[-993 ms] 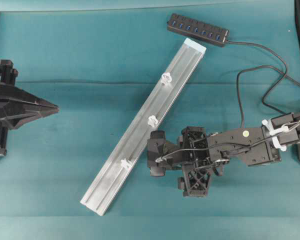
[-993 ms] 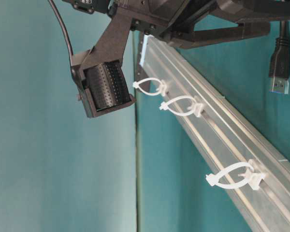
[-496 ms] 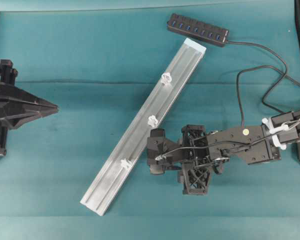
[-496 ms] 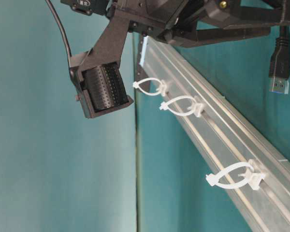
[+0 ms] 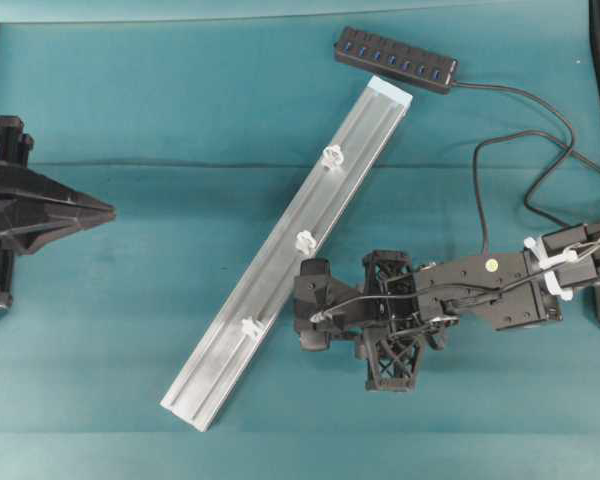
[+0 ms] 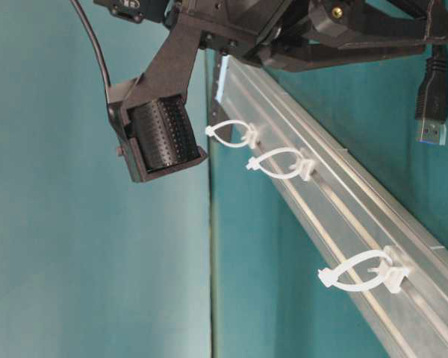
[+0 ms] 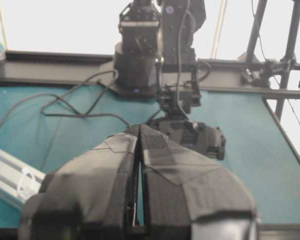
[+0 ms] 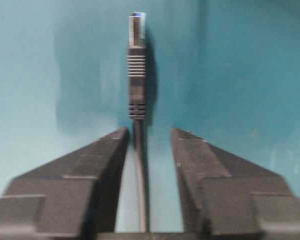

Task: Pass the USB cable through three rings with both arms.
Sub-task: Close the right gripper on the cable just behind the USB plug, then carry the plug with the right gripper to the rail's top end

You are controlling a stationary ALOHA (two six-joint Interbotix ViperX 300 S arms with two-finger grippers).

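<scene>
Lengthwise between parted right hand [image 8: 147, 145] fingers: USB cable [image 8: 137, 95], plug pointing away; left hand [image 7: 140, 145] pressed together.

Black arms [image 5: 480, 290], white cable ties [image 5: 532, 250]

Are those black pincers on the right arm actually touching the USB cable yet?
Apart. The right wrist view shows the right end effector straddling the USB cable, teal gaps on both sides.

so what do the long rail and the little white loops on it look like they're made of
The long silvery rail looks like brushed aluminium: pale metallic sheen, straight lengthwise grooves. The small white loop clips look like thin, slightly glossy plastic, probably flexible, judging by their slim curved bands.
</scene>
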